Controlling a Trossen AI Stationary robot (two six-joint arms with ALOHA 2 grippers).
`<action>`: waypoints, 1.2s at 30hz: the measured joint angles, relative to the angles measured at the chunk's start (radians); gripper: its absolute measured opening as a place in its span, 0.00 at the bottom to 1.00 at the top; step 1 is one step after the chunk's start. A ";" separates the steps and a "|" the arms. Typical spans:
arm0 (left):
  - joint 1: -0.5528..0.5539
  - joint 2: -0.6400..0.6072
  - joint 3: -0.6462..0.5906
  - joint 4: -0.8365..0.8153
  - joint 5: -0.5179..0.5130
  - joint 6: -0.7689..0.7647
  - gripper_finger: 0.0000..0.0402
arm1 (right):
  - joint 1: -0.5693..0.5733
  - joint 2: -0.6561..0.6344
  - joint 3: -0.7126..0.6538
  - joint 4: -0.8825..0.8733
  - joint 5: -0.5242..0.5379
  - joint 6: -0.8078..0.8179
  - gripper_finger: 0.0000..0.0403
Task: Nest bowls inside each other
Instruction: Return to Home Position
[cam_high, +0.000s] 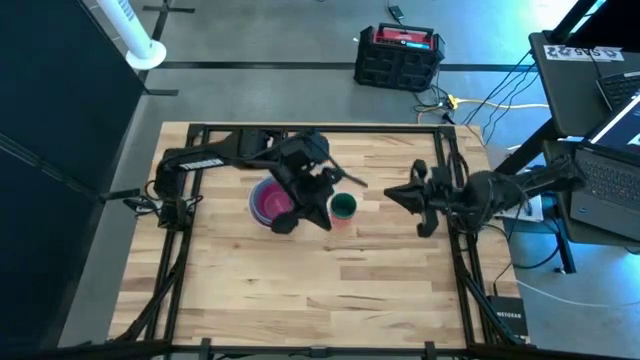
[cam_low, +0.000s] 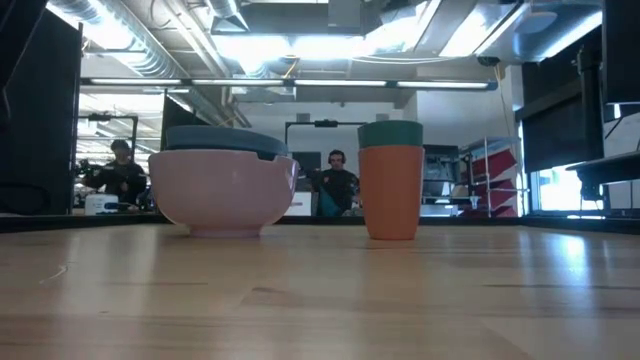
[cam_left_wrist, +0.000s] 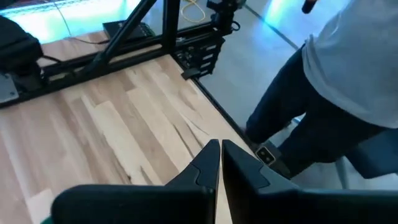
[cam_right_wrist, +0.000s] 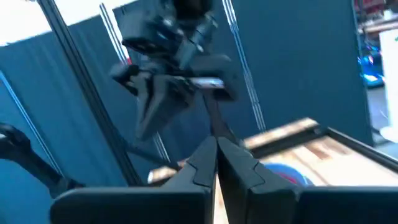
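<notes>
A stack of nested bowls (cam_high: 270, 205) stands left of the table's middle. In the low view its outer pink bowl (cam_low: 222, 195) rests on its base with a grey-blue rim (cam_low: 225, 140) above; from above the inside looks magenta. To its right a small green cup (cam_high: 343, 206) sits inside a small orange-red cup (cam_low: 390, 195). My left gripper (cam_high: 345, 181) hangs shut above these cups, tipped downward, holding nothing. My right gripper (cam_high: 389, 193) is shut and level, right of the small cups, pointing toward them. The right wrist view shows the stack (cam_right_wrist: 287, 172) beyond its shut fingers (cam_right_wrist: 216, 152).
Black frame rails (cam_high: 445, 150) run along the table's sides. A person (cam_left_wrist: 336, 81) stands beside the table's edge in the left wrist view. A black crate (cam_high: 398, 55) sits on the floor behind, and laptops (cam_high: 605, 150) on the right. Bare wood (cam_high: 320, 290) lies toward the near edge.
</notes>
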 joint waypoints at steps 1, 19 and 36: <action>0.010 -0.025 -0.044 0.036 0.011 -0.011 0.00 | -0.012 0.003 -0.014 0.026 -0.010 0.000 0.00; 0.084 -0.586 -0.925 0.823 -0.226 -0.379 0.00 | -0.113 -0.051 -0.196 0.248 -0.046 0.025 0.00; 0.046 -1.109 -1.611 1.342 -0.467 -0.598 0.00 | -0.113 -0.137 -0.244 0.199 -0.025 0.136 0.00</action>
